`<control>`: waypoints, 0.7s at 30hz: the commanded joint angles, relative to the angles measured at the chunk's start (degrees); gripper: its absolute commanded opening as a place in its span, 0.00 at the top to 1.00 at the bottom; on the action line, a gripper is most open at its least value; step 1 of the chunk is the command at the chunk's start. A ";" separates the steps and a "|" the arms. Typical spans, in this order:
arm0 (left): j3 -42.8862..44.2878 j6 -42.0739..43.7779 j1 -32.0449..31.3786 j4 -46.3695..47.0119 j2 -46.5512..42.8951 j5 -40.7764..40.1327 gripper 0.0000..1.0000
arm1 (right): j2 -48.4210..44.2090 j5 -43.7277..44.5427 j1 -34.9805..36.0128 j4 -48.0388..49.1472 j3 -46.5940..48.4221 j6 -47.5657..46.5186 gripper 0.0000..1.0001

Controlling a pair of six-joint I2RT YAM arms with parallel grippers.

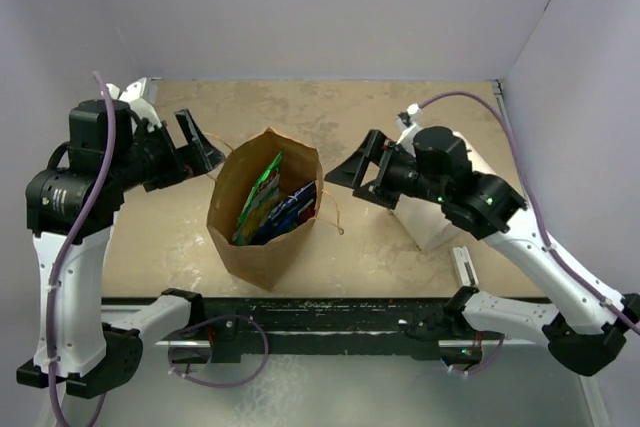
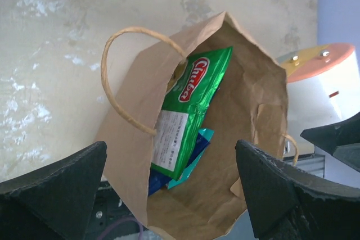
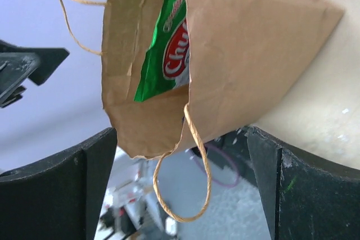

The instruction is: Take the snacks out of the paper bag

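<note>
The brown paper bag stands upright in the middle of the table with its mouth open. Snacks stick up inside it: a green "Chuba" packet, a dark blue packet and a teal one beneath. From above, the green packet leans beside the blue one. My left gripper hovers open just left of the bag's rim and touches nothing. Right of the bag, my right gripper is open too, facing the bag's side, with the twisted handle dangling between its jaws, ungripped.
A white cylindrical container with an orange lid stands right of the bag, below my right arm. The bag's other handle loops out on the left side. Purple walls enclose the table on three sides.
</note>
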 commanded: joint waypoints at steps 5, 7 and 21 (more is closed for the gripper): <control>-4.41 1.07 0.16 -2.71 2.78 1.10 0.01 | 3.79 -16.62 1.57 7.94 -5.66 7.67 0.11; -4.99 0.27 0.23 -0.28 1.80 2.53 0.01 | 4.22 -18.18 2.84 9.17 -6.82 6.77 0.15; -10.15 -4.72 1.58 12.57 4.41 10.65 0.24 | 1.97 -20.44 3.78 7.28 -7.76 2.67 0.41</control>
